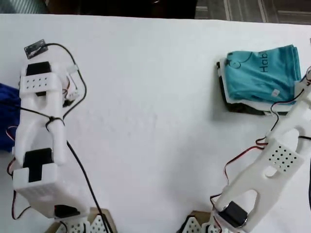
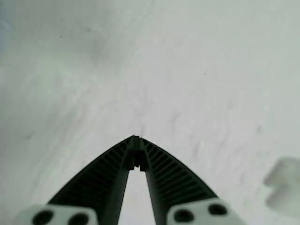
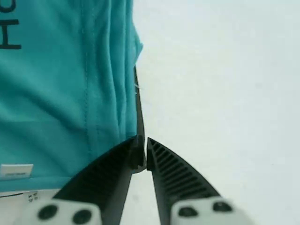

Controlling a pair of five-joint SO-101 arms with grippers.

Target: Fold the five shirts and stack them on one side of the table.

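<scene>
While left gripper (image 2: pixel 135 139) and right gripper (image 3: pixel 142 143) are sitting closed, shirts (image 1: pixel 260 73) are lying stacked far right; likely soft, limp; pinch a folded edge.

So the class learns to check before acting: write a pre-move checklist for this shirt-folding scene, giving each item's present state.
1. Left hand shut and empty over the bare table: ok.
2. Right hand free of cloth: cannot tell; its shut tips sit right at the teal shirt's edge.
3. Teal shirt folded and lying on top of the stack: ok.
4. Five shirts in the stack: cannot tell; the lower layers are mostly hidden.
5. Blue cloth beside the left arm added to the stack: not ok; it lies far from it.
</scene>
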